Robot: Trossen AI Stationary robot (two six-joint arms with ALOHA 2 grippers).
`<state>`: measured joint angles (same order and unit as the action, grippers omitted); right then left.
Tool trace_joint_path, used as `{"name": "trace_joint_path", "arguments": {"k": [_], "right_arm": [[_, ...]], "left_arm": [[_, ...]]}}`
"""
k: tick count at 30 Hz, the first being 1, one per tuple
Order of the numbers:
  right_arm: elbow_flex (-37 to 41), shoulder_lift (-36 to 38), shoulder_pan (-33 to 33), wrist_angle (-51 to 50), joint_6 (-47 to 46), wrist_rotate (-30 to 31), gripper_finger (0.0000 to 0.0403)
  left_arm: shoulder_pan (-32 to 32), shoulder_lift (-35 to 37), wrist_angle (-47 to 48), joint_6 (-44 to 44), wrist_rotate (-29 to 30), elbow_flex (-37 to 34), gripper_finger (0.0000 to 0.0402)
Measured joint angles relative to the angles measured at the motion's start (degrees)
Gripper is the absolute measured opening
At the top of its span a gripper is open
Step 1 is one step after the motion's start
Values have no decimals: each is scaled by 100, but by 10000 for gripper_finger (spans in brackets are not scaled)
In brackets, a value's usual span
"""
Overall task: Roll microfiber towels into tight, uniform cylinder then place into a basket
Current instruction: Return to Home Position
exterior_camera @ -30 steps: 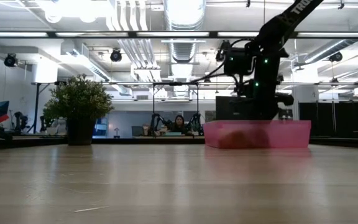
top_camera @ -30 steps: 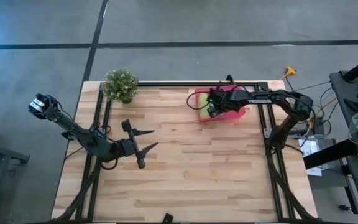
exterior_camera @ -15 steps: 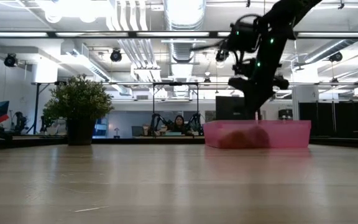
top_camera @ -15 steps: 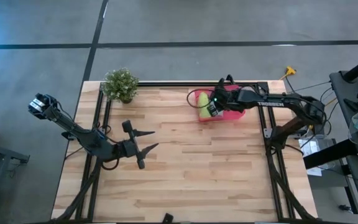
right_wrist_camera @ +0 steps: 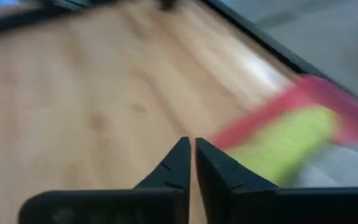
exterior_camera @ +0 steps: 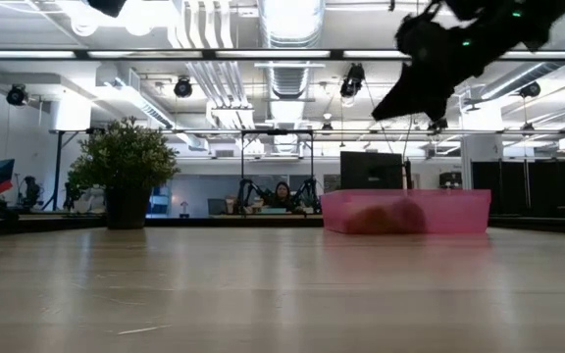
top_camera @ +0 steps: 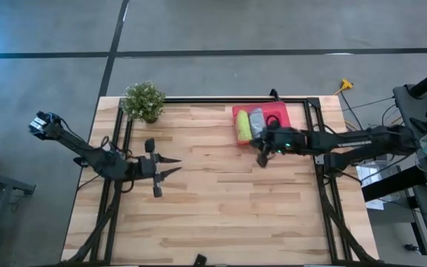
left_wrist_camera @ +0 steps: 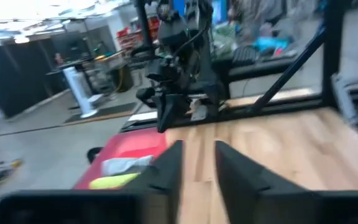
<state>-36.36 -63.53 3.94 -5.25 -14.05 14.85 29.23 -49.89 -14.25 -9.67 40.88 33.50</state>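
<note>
With both towels [top_camera: 242,127] lodged in the basket [top_camera: 279,111] at the counter's [top_camera: 228,208] 1 o'clock, the right pincer [right_wrist_camera: 190,144], pressed together, is best drawn home high above the rim, the left pincer [left_wrist_camera: 199,146] being parked, spread, at 9 o'clock.

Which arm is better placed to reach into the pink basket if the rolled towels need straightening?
Probably the right. The right claw hangs close beside the basket, where the green towel and grey towel lie rolled. The left claw is far across the table, on the side with the plant.
</note>
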Motion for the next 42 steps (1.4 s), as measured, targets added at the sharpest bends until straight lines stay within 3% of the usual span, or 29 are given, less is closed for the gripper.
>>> {"name": "trace_joint_path", "arguments": {"k": [2,4,8,11,21,25,30,36,42], "right_arm": [[463,340,-1,667,195,-532,10],[907,670,1,1213,364,-671,9],[1755,1338,11,1777,701,-688,9],[2341,1932,10,2130,874,-878,9],[3575,3888,10,2327,1003,-1126,9],[3591,4494,21,1383,999,-943,9],[3587,5231,21,934,980,-945,9],[3576,5953,21,610,1002,-1040,9],[3576,6082,21,592,1181,-1125,9]], "left_arm": [[-168,301,-274,25,-303,-354,35],[-343,632,-677,14,-508,-776,11],[-762,1410,-1395,34,-1160,-1571,6],[-1121,1874,-1422,258,-1723,-1929,2],[-2299,2599,-1335,621,-2326,-2721,0],[-2458,3001,-1155,653,-2645,-2960,0],[-2478,3800,-887,792,-2637,-3301,0],[-2478,4945,752,1329,-2658,-3303,0],[-2478,4599,805,1249,-2740,-3306,0]]}}
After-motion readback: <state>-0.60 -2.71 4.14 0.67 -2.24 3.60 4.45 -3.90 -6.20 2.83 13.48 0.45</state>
